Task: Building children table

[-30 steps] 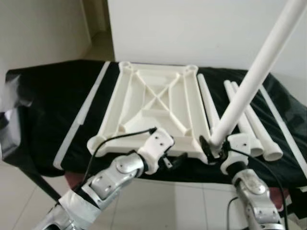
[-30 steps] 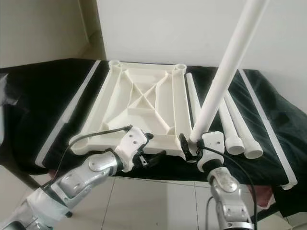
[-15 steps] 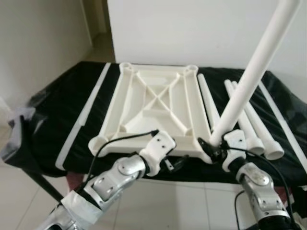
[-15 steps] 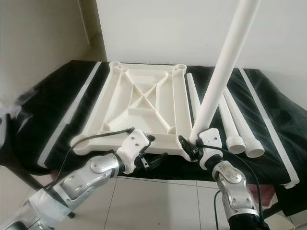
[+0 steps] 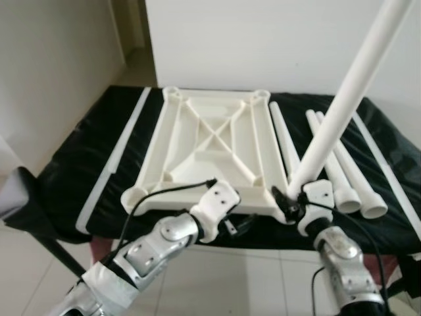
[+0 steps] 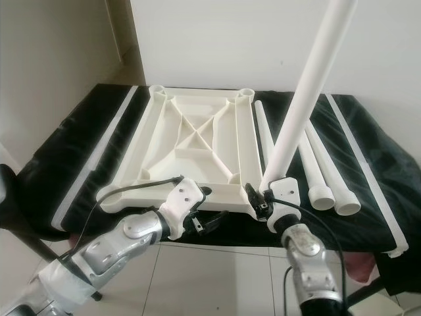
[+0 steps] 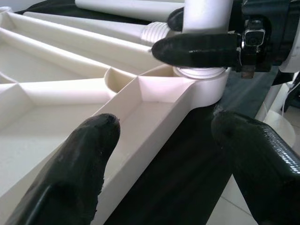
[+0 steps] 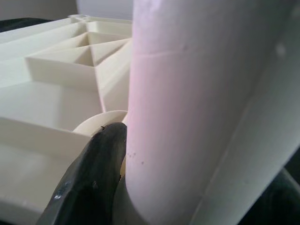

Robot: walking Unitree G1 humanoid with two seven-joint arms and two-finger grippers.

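The white tabletop (image 5: 210, 141) lies upside down on a black cloth, ribs facing up. A long white leg (image 5: 342, 112) rises at a slant from the near right corner socket (image 7: 201, 79). My right gripper (image 5: 289, 201) is shut on the leg's lower end, just above the socket; its black finger (image 8: 93, 173) presses against the leg (image 8: 187, 93). My left gripper (image 5: 240, 224) hovers open at the tabletop's near edge, left of that corner, with the edge between its fingers (image 7: 79, 159) and nothing held.
Three loose white legs (image 5: 342, 174) lie side by side on the cloth to the right of the tabletop. White strips lie along the cloth's left (image 5: 112, 161) and right (image 5: 388, 171) sides. A dark object (image 5: 26, 204) stands at the near left, over tiled floor.
The held leg has tipped slightly more upright in the corner socket, and my right forearm has shifted a little. The left gripper has stayed where it was.
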